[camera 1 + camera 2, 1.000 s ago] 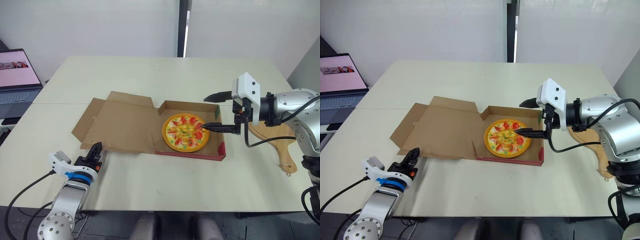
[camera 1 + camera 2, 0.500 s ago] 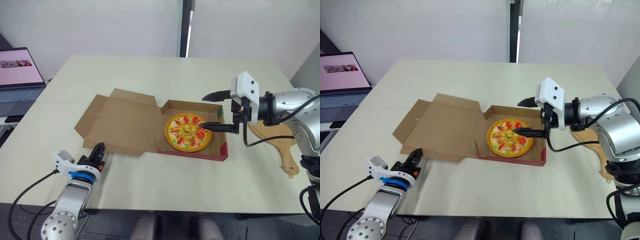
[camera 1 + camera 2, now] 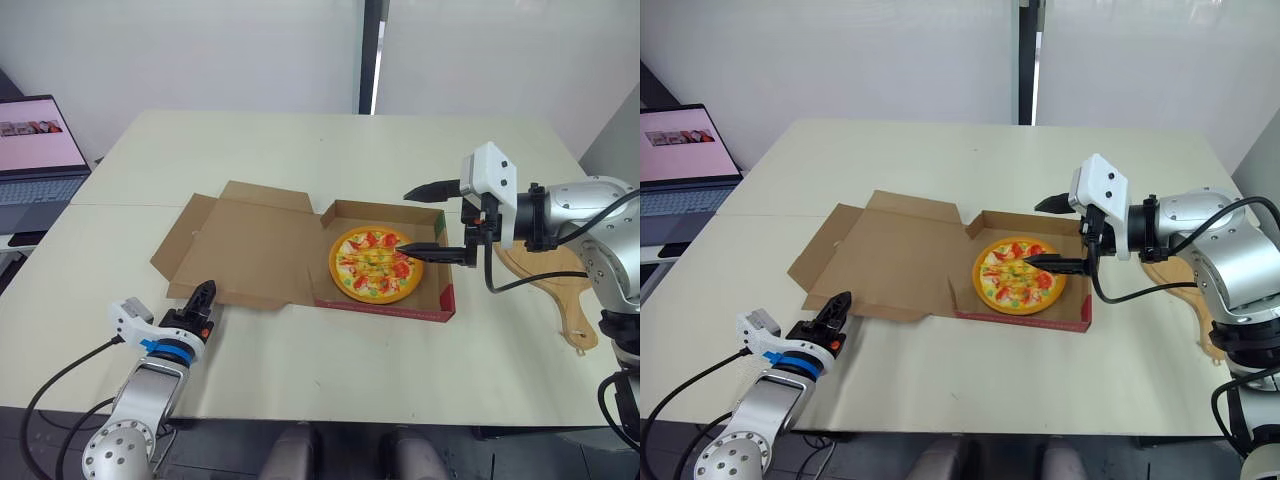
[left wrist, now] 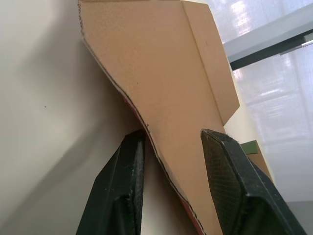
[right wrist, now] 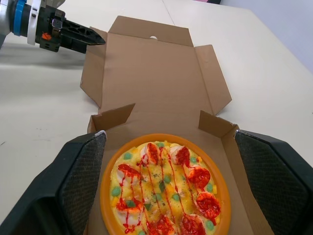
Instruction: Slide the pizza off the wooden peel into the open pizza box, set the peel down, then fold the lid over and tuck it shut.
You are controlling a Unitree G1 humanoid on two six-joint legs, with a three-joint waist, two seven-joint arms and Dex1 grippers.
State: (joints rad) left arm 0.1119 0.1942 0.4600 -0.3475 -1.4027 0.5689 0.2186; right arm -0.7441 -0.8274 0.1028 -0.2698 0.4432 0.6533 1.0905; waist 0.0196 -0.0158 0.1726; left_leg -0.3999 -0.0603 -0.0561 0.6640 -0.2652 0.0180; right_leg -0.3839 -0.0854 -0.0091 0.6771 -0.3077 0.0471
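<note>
Cream tabletop [image 3: 300, 150] carried a brown cardboard pizza box [image 3: 432, 300], its lid [image 3: 250, 245] lying open and flat toward the robot's left. Inside the tray sat the round orange-rimmed pizza with red and green toppings [image 3: 375, 265]. Above the pizza's right part hovered the right gripper [image 3: 403, 222], its black fingers spread wide and holding nothing. A pale wooden peel [image 3: 545, 280] lay on the table just right of the box. At the lid's near corner, the left gripper [image 4: 171, 139] had its fingers [image 4: 124, 171] parted, with the cardboard edge between them, unclamped. An open laptop [image 3: 35, 160] stood at the far left.
</note>
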